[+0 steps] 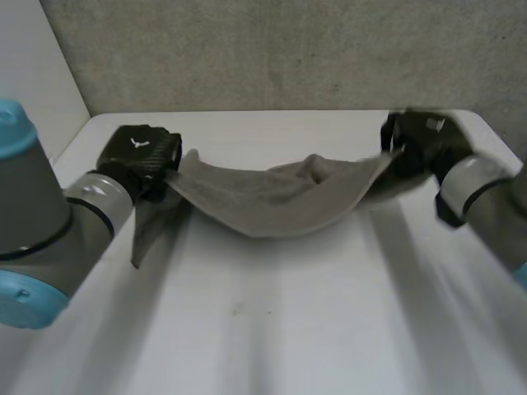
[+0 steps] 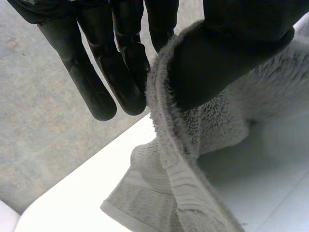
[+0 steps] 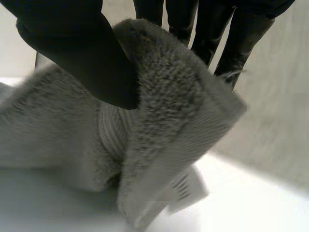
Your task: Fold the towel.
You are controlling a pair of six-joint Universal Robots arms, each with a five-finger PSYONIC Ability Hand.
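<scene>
The towel [image 1: 272, 202] hangs in the air between the two hands. It is stretched from side to side like a hammock. The left robot hand [image 1: 140, 156] pinches one end tight, and the right robot hand [image 1: 416, 144] pinches the other end tight. The middle droops low over the table [image 1: 288, 329]. Both hands are about level and well apart, so I think they must move together to fold it evenly.

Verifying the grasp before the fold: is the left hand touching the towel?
Touching. The left wrist view shows the thumb of the left hand pressed into the towel at its edge, with the cloth curling round it.
</scene>
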